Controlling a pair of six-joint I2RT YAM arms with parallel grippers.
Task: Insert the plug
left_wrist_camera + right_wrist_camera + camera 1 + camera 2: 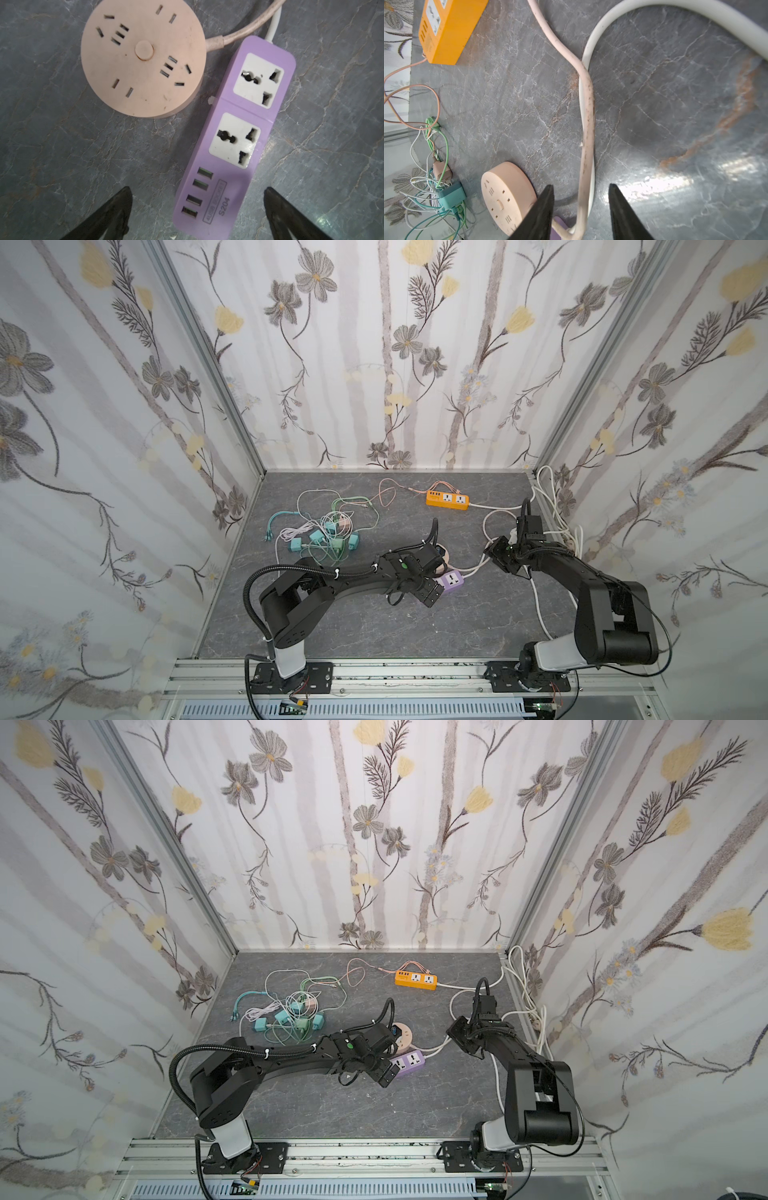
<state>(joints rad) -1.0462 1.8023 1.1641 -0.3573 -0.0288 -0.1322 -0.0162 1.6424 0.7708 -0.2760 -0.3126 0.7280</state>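
Observation:
Several teal and pink plugs (324, 539) lie in a tangle of thin cables at the back left; a teal plug (450, 196) and a pink plug (441, 169) show in the right wrist view. My left gripper (197, 188) is open and hovers over the USB end of the purple power strip (239, 135), holding nothing. The round pink socket (143, 60) lies beside the strip. My right gripper (581, 185) has its jaws apart astride the pink cable (586, 124) and a white cable (591, 47), touching neither.
An orange power strip (447, 499) sits at the back middle. White cables (552, 506) loop along the right wall. In both top views the left arm (357, 585) covers much of the round socket (405, 1033), next to the purple strip (409, 1063).

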